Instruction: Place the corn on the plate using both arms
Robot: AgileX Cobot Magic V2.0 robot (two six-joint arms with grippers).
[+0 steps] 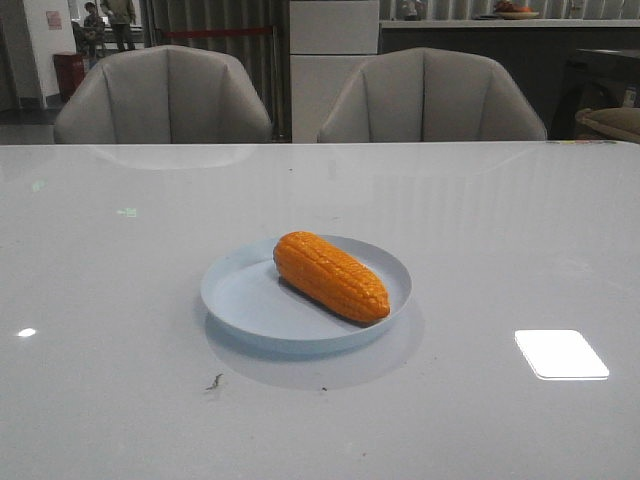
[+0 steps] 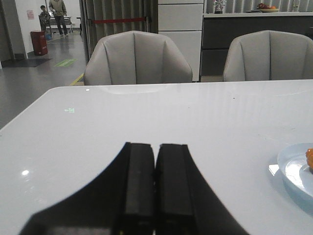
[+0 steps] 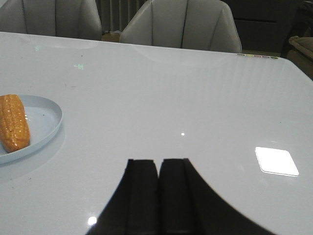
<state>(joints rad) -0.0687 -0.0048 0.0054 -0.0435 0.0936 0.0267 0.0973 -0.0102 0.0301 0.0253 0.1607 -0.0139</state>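
The orange corn [image 1: 331, 275] lies slantwise on the pale blue plate [image 1: 240, 290] in the middle of the white table. Neither arm shows in the front view. My left gripper [image 2: 156, 147] is shut and empty, well to the left of the plate [image 2: 296, 169], where an end of the corn [image 2: 310, 159] just shows. My right gripper [image 3: 159, 162] is shut and empty, to the right of the plate [image 3: 49, 122] and the corn [image 3: 13, 122].
Two grey chairs [image 1: 165, 95] [image 1: 430, 97] stand behind the table's far edge. A small dark speck [image 1: 214, 382] lies on the table in front of the plate. A bright light reflection [image 1: 561, 354] shows on the table at the right.
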